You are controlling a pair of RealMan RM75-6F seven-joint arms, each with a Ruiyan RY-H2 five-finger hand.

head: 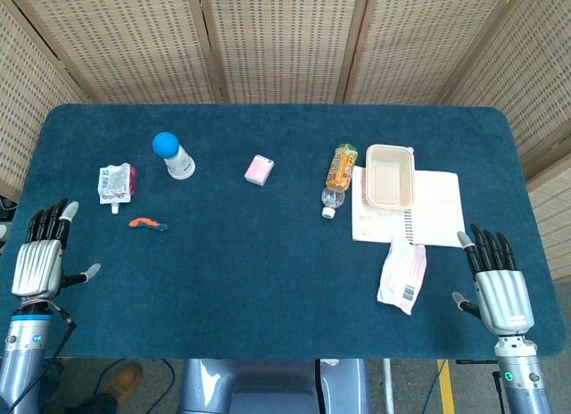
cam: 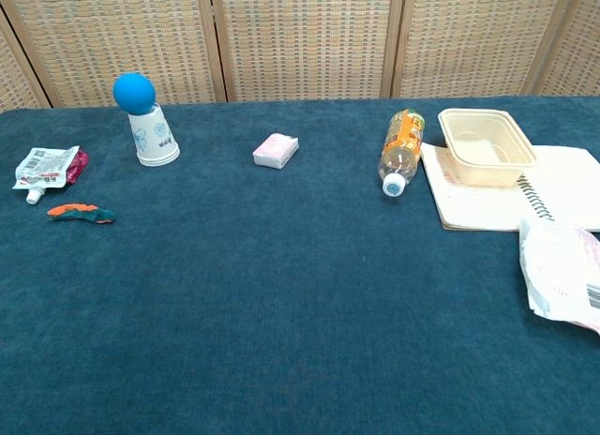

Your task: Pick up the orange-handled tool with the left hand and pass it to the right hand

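Note:
The orange-handled tool lies flat on the blue table at the left, its orange end pointing left and a teal tip to the right. My left hand hovers open at the table's left edge, below and left of the tool, holding nothing. My right hand is open at the front right edge, fingers extended and empty. Neither hand appears in the chest view.
A foil pouch lies just behind the tool. An upturned paper cup with a blue ball stands behind it. A pink packet lies near the back middle; a lying bottle, beige tray on a notebook, and a white bag fill the right.

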